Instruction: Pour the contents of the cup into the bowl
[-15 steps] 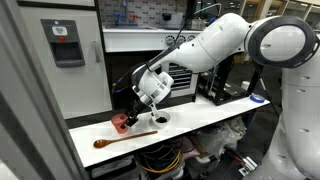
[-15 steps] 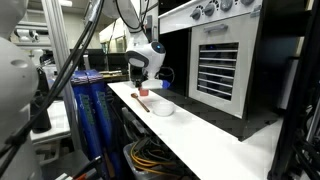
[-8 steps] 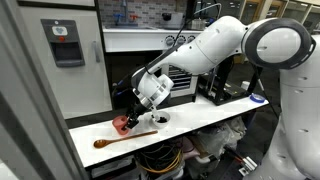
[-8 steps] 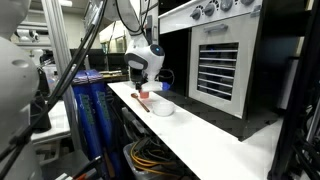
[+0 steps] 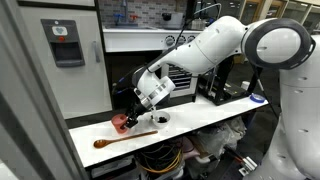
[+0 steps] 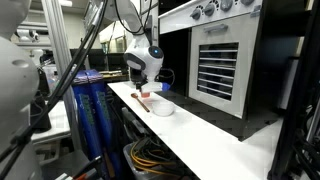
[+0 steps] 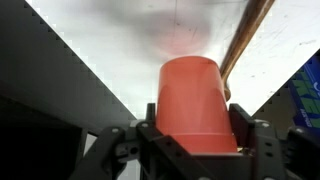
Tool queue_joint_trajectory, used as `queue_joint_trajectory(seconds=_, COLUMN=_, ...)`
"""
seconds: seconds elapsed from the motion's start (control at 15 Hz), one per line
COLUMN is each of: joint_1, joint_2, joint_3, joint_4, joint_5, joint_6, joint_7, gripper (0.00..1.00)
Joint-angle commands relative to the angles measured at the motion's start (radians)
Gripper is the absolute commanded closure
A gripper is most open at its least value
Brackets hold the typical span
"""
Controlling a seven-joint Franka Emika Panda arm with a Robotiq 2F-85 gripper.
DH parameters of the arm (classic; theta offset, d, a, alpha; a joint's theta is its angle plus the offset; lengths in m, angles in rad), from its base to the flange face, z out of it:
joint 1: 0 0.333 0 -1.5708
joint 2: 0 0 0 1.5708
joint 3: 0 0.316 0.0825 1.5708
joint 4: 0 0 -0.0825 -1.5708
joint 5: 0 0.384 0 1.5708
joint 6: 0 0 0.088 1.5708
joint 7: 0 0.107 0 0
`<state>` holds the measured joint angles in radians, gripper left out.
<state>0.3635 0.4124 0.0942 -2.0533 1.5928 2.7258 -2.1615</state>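
Observation:
The red cup [image 7: 195, 105] fills the middle of the wrist view, and my gripper [image 7: 195, 138] is shut on it, one black finger [image 7: 150, 128] on each side of its wall. In both exterior views the cup [image 5: 122, 121] [image 6: 143, 95] is low over the far end of the white table, still roughly upright. The small white bowl [image 5: 160, 119] [image 6: 162, 108] sits on the table a short way beside the cup, apart from it. What is inside the cup is hidden.
A long brown wooden spoon [image 5: 125, 138] [image 7: 245, 45] lies on the white table [image 5: 200, 120] just in front of the cup. A white oven [image 6: 225, 65] stands behind the table. Cables and blue containers [image 6: 95, 110] sit below the table edge.

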Motion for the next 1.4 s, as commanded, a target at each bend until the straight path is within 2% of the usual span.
queue_joint_trajectory(seconds=0.0, joint_1=0.0, joint_2=0.025, joint_3=0.005, joint_4=0.03, joint_5=0.091, joint_6=0.025, joint_7=-0.097, gripper=0.53)
queue_joint_trajectory(seconds=1.33, joint_1=0.001, joint_2=0.063, joint_3=-0.002, joint_4=0.046, joint_5=0.252, joint_6=0.002, joint_7=-0.281, gripper=0.53)
